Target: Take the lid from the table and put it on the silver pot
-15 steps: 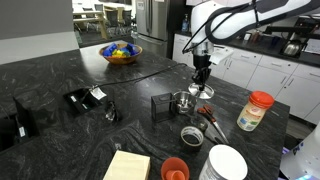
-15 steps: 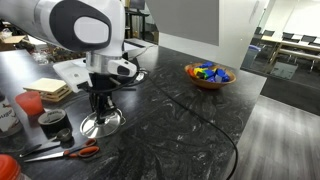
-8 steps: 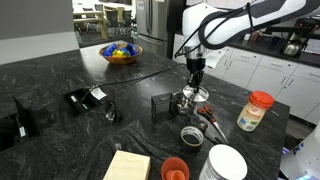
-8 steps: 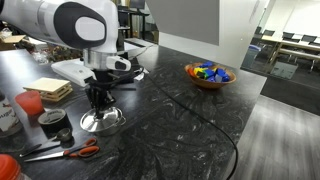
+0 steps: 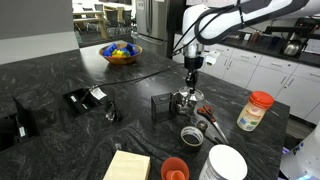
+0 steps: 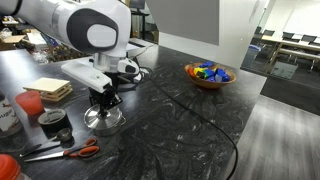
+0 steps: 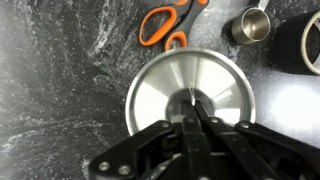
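Observation:
My gripper (image 7: pixel 190 112) is shut on the knob of the lid (image 7: pixel 160 95), a flat round silvery disc that fills the middle of the wrist view. In both exterior views the gripper (image 5: pixel 191 82) (image 6: pixel 103 100) points straight down and holds the lid (image 5: pixel 190 98) (image 6: pixel 104 121) low over the dark table. A steel measuring cup (image 7: pixel 250 26), small, shiny and open, stands apart from the lid at the upper right of the wrist view. It also shows in an exterior view (image 6: pixel 63 135). The knob is hidden by the fingers.
Orange-handled scissors (image 7: pixel 165 25) (image 6: pixel 70 152) lie close to the lid. A roll of black tape (image 5: pixel 190 133) (image 7: pixel 308 45) stands beside the measuring cup. A red-capped jar (image 5: pixel 256 110), a white dish (image 5: pixel 228 163), an orange cup (image 5: pixel 175 168) and a fruit bowl (image 5: pixel 122 53) are further off.
My gripper has shifted sideways across the table with the lid in it, away from the red-capped jar. The pot and the other objects have not moved.

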